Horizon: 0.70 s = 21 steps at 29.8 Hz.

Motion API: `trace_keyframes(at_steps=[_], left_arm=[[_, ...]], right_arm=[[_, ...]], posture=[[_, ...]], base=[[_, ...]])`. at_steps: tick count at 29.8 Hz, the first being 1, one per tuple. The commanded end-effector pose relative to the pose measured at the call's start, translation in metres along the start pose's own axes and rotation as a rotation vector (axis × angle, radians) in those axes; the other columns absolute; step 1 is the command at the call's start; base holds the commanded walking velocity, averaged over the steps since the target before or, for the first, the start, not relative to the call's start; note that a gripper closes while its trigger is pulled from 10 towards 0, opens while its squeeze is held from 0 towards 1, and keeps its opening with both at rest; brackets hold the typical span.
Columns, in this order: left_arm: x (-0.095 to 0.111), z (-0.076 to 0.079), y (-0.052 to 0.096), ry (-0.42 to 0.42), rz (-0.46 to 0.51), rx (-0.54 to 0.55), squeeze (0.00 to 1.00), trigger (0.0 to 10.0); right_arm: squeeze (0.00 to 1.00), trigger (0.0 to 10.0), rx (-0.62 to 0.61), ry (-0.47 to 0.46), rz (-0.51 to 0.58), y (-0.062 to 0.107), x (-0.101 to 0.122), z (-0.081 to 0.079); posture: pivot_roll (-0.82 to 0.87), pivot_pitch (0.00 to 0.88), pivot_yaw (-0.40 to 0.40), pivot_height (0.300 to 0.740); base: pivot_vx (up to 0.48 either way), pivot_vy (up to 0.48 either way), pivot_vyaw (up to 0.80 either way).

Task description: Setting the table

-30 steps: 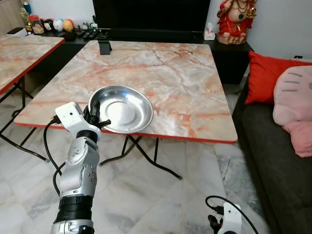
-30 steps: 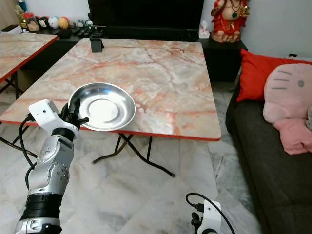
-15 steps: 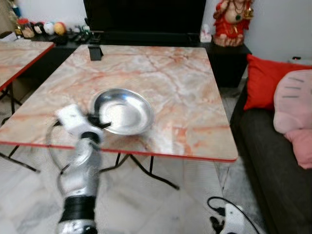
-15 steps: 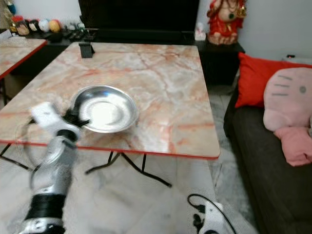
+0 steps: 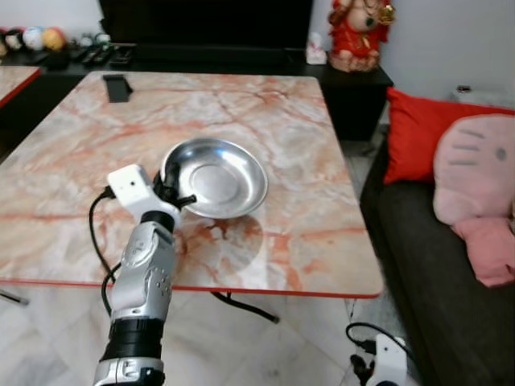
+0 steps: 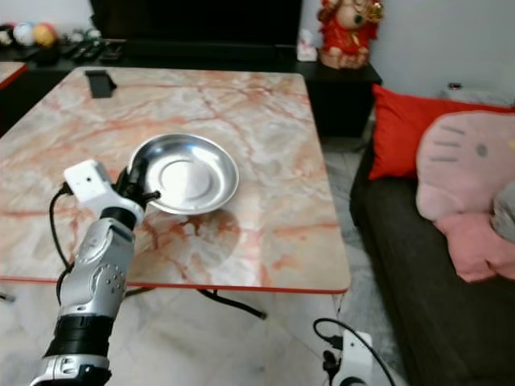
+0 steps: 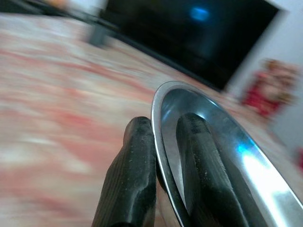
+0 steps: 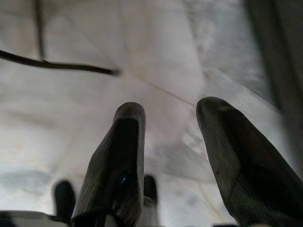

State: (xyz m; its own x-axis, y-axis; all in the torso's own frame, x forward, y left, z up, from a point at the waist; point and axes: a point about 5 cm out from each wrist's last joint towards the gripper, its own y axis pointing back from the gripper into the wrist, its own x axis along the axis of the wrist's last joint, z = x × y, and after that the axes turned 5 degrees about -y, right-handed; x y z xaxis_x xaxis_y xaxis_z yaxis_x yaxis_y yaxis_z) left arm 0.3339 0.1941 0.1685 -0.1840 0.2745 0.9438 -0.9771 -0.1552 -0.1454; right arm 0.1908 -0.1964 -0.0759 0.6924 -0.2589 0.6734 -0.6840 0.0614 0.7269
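Observation:
A shiny round steel plate (image 5: 217, 167) hangs just above the marble table (image 5: 306, 161), near its middle, casting a shadow below it. My left gripper (image 5: 171, 196) is shut on the plate's near-left rim; in the left wrist view one finger (image 7: 134, 179) lies outside the rim and the other inside the steel plate (image 7: 222, 156). My right gripper (image 8: 173, 156) hangs low at my right side with its fingers open over the floor; its wrist (image 5: 386, 362) shows at the bottom right of the eye views.
A small black stand (image 5: 117, 86) sits at the table's far left. A dark TV cabinet with a red figurine (image 5: 352, 36) runs behind. A dark sofa with a red cushion (image 5: 414, 133) and pink cushions (image 5: 479, 173) stands on the right. Black table legs (image 5: 241, 305) cross below.
The camera has come closer and swung right, so the table fills more of the view. The plate, held at the table's near edge before, is now carried over the tabletop.

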Motion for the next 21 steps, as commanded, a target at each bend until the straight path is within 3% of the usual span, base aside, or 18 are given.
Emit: trace_keyframes(at_steps=[1,10,21], left_arm=[[0.002,0.001,-0.002,0.009,0.005,0.008,0.00,10.0],[-0.008,-0.016,-0.005,0.089,-0.066,0.122,0.00,10.0],[-0.013,-0.031,-0.008,0.050,-0.091,0.217,0.00,10.0]], right_arm=[[0.00,10.0,-0.006,-0.013,-0.032,0.003,-0.011,0.001],[0.00,10.0,-0.004,-0.009,-0.034,0.003,-0.010,0.001],[0.00,10.0,-0.001,-0.007,-0.036,0.003,-0.011,0.001]], posture=[[0.04,0.000,-0.026,0.740],[0.04,0.000,-0.027,0.740],[0.04,0.000,-0.025,0.740]], base=[[0.000,0.000,0.00],[0.000,0.000,0.00],[0.000,0.000,0.00]])
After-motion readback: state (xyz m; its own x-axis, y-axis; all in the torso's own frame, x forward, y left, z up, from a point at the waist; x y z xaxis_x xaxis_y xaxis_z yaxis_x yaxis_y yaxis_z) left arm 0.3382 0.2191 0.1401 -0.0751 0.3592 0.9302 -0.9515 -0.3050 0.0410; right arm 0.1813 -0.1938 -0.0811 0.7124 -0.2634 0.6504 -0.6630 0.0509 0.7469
